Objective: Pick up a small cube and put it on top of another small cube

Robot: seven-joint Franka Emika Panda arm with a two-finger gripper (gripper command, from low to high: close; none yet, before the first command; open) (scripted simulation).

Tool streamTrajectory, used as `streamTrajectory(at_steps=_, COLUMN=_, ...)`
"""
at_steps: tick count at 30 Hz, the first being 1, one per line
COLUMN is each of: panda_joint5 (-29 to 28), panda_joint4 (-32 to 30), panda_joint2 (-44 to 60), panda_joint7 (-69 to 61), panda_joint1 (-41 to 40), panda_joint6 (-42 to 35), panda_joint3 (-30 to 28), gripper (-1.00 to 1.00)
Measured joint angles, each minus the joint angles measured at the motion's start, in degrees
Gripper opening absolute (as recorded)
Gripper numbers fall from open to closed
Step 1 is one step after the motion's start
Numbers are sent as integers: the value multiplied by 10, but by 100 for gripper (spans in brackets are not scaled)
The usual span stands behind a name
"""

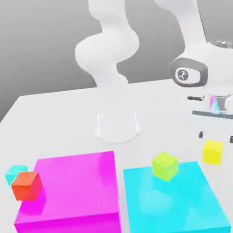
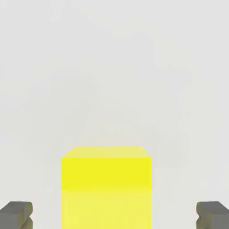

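Above the table, our gripper [image 1: 216, 137] has its fingers spread with the yellow cube [image 1: 213, 152] between and below them, so grasping, lifting and stacking on the green cube [image 1: 165, 166] all remain.

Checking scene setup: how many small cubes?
4: yellow cube below gripper, lime on cyan block, red at magenta block edge, turquoise partly behind red. More may be hidden.

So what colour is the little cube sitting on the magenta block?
Red-orange; the cube shows best in the exterior view.
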Motion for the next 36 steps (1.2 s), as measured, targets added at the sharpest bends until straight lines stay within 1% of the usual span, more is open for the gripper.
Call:
streamTrajectory(at_steps=3, panda_joint5=-20, panda_joint4=7, panda_joint2=48, panda_joint7=14, panda_joint1=25, panda_joint6=39, panda_joint3=-30, gripper=0)
streamTrajectory(at_steps=4, panda_joint5=-23, panda_joint4=9, panda_joint2=59, panda_joint7=16, panda_joint1=32, panda_joint6=48, panda_joint3=-38, gripper=-100)
streamTrajectory(at_steps=11, panda_joint5=-24, panda_joint4=9, panda_joint2=59, panda_joint7=16, panda_joint1=32, panda_joint6=47, panda_joint3=-38, gripper=-100)
streamTrajectory(at_steps=16, panda_joint5=13, panda_joint4=-2, panda_joint2=-11, panda_joint7=-10, panda_joint1=7, panda_joint6=-10, panda_joint3=-4, gripper=-100)
streamTrajectory(at_steps=20, panda_joint5=35, panda_joint4=-14, panda_joint2=-72, panda_joint7=-27, panda_joint1=6, panda_joint6=-60, panda_joint3=3, gripper=-100)
streamTrajectory(at_steps=21, panda_joint5=38, panda_joint4=-7, panda_joint2=-76, panda_joint7=-28, panda_joint1=6, panda_joint6=-68, panda_joint3=3, gripper=-100)
streamTrajectory(at_steps=29, panda_joint5=32, panda_joint4=83, panda_joint2=-45, panda_joint7=-43, panda_joint1=-136, panda_joint6=-97, panda_joint3=-82, gripper=-100)
streamTrajectory(at_steps=36, panda_joint5=24, panda_joint4=164, panda_joint2=-7, panda_joint7=-60, panda_joint1=-241, panda_joint6=-118, panda_joint3=-185, gripper=-100)
